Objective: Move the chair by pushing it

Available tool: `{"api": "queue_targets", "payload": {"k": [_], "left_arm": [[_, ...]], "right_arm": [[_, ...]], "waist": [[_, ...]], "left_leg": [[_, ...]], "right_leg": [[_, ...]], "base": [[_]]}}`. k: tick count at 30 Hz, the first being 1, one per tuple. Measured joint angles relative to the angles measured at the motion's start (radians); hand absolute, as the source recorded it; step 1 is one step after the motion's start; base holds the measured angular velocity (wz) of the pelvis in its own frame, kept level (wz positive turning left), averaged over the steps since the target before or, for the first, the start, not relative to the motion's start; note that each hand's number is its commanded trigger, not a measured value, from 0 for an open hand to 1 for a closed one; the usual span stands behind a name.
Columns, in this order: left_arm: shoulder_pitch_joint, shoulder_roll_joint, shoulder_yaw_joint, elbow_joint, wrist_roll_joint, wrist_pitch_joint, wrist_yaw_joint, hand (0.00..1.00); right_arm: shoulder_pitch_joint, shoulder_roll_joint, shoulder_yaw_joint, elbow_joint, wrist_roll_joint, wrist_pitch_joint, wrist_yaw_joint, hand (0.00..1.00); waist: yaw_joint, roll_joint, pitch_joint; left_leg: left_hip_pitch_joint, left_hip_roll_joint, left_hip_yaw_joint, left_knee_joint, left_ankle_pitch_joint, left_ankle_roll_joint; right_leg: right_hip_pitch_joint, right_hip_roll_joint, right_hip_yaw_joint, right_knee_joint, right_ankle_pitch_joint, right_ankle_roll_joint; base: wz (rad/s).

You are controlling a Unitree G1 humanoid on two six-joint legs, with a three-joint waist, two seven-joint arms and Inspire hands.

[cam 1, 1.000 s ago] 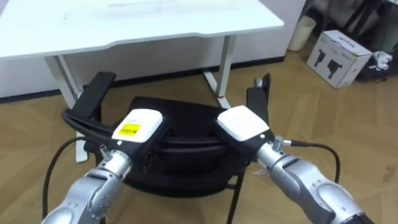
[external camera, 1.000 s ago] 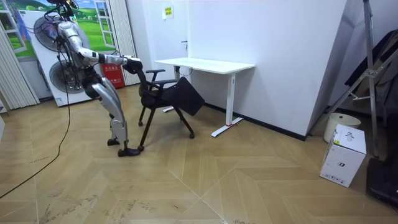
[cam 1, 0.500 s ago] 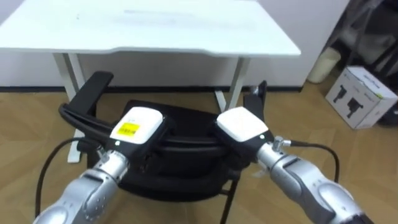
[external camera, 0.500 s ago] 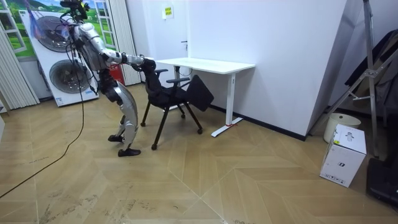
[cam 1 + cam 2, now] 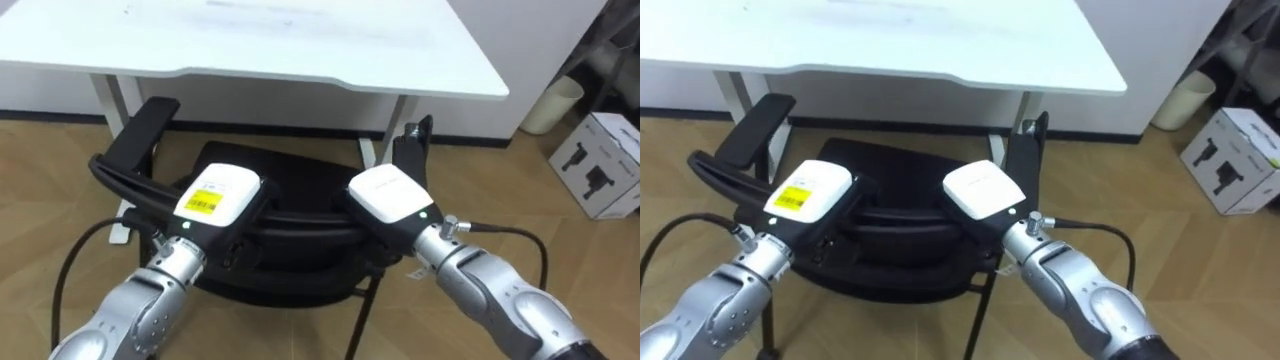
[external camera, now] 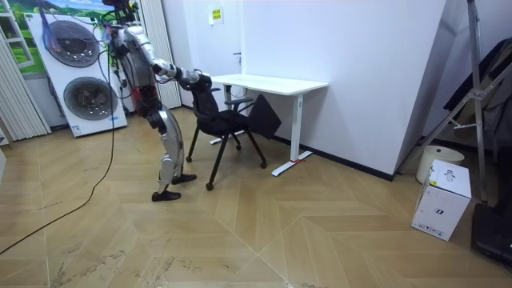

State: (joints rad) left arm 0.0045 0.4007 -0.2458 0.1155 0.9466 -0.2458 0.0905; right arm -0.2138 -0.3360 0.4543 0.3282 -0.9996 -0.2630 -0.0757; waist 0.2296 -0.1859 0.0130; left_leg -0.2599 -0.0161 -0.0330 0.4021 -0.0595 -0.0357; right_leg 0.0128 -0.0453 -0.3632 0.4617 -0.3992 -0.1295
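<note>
The robot stands behind a black chair [image 5: 300, 170] on the wooden floor [image 6: 280, 240], both arms stretched forward to the top of the backrest. The left hand [image 5: 218, 195] lies on the left part of the backrest's upper edge, and the right hand [image 5: 390, 195] on the right part, the two well apart. Each hand shows its white back to the head camera. The fingers reach over the far side of the backrest and are hidden there, so I cannot tell whether they are curled round the edge or lie straight against it.

The chair faces a white table [image 5: 250, 40], its seat just in front of the table's near edge and between the table's white legs. Its left armrest [image 5: 145, 130] and right armrest [image 5: 412, 150] point toward the tabletop (the right one ends just beside a table leg).

In the room view the chair stands at the long front side of the table, with the robot leaning forward behind it. Two stacked washing machines [image 6: 76, 72] stand against the wall behind the robot. A white box [image 5: 600, 165] and a pale bin [image 5: 558, 100] stand on the floor, well apart from the chair on the robot's right.
</note>
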Motion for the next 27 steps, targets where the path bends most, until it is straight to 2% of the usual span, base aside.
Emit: {"api": "queue_targets", "payload": {"k": [2, 4, 6, 7, 9, 12, 16, 18, 20, 27], "left_arm": [[-0.005, -0.006, 0.011, -0.003, 0.000, 0.006, -0.017, 1.00], [-0.006, -0.011, 0.013, -0.005, -0.001, 0.011, -0.027, 1.00], [-0.006, -0.024, 0.013, -0.006, -0.001, 0.018, -0.044, 1.00], [-0.006, -0.027, 0.013, -0.006, -0.001, 0.019, -0.046, 1.00], [-0.005, -0.034, 0.014, -0.007, -0.002, 0.020, -0.047, 1.00], [-0.011, -0.040, 0.016, -0.008, -0.002, 0.025, -0.050, 1.00], [-0.028, -0.050, 0.019, -0.006, 0.000, 0.026, -0.060, 1.00], [-0.035, -0.050, 0.020, -0.007, 0.007, 0.026, -0.060, 1.00], [-0.035, -0.051, 0.023, -0.008, 0.009, 0.026, -0.059, 1.00], [-0.031, -0.043, 0.025, -0.013, 0.010, 0.026, -0.050, 1.00]], "right_arm": [[-0.009, 0.001, 0.000, 0.000, -0.010, 0.002, 0.000, 1.00], [-0.012, -0.001, 0.000, -0.001, -0.010, 0.003, 0.001, 1.00], [-0.007, -0.011, 0.000, -0.007, -0.009, 0.003, 0.006, 1.00], [-0.005, -0.016, 0.000, -0.012, -0.009, 0.003, 0.007, 1.00], [-0.003, -0.022, 0.000, -0.026, -0.010, 0.009, 0.007, 1.00], [-0.003, -0.022, 0.000, -0.027, -0.012, 0.016, -0.005, 1.00], [-0.007, -0.023, 0.000, -0.029, -0.013, 0.027, -0.015, 1.00], [-0.011, -0.022, 0.001, -0.029, -0.013, 0.033, -0.017, 1.00], [-0.014, -0.022, 0.006, -0.030, -0.013, 0.038, -0.022, 1.00], [-0.014, -0.022, 0.026, -0.045, -0.015, 0.066, -0.024, 1.00]], "waist": [[-0.004, 0.001, 0.0009], [-0.003, 0.001, 0.0014], [-0.003, 0.003, 0.0029], [-0.003, 0.004, 0.0039], [0.002, 0.019, 0.0147], [0.017, 0.022, 0.0158], [0.023, 0.023, 0.0144], [0.041, 0.027, 0.0135], [0.055, 0.029, 0.0126], [0.054, 0.035, 0.0099]], "left_leg": [[0.006, -0.007, 0.014, -0.003, -0.009, 0.006], [0.013, -0.016, 0.033, -0.001, -0.027, 0.014], [0.032, -0.027, 0.056, 0.014, -0.049, 0.029], [0.034, -0.030, 0.057, 0.019, -0.055, 0.031], [0.046, -0.031, 0.065, 0.044, -0.083, 0.041], [0.050, -0.033, 0.080, 0.046, -0.095, 0.050], [0.044, -0.029, 0.085, 0.040, -0.097, 0.054], [0.041, -0.011, 0.102, 0.034, -0.098, 0.055], [0.043, -0.005, 0.114, 0.021, -0.098, 0.056], [0.040, 0.004, 0.120, 0.007, -0.094, 0.063]], "right_leg": [[0.011, -0.006, 0.000, -0.012, -0.001, 0.007], [0.018, -0.018, 0.001, 0.008, -0.010, 0.025], [0.021, -0.045, 0.006, 0.050, -0.031, 0.063], [0.024, -0.051, 0.007, 0.054, -0.035, 0.071], [0.050, -0.056, 0.006, 0.046, -0.039, 0.079], [0.060, -0.058, 0.009, 0.003, -0.041, 0.096], [0.060, -0.051, 0.009, -0.036, -0.025, 0.104], [0.055, -0.029, 0.044, -0.069, 0.001, 0.108], [0.051, -0.021, 0.066, -0.088, 0.013, 0.101], [0.055, -0.003, 0.089, -0.139, 0.050, 0.093]], "base": [[0.03], [0.09], [0.12], [0.06], [-0.09], [-0.15], [-0.10], [-0.32], [-0.30], [-0.08]]}}
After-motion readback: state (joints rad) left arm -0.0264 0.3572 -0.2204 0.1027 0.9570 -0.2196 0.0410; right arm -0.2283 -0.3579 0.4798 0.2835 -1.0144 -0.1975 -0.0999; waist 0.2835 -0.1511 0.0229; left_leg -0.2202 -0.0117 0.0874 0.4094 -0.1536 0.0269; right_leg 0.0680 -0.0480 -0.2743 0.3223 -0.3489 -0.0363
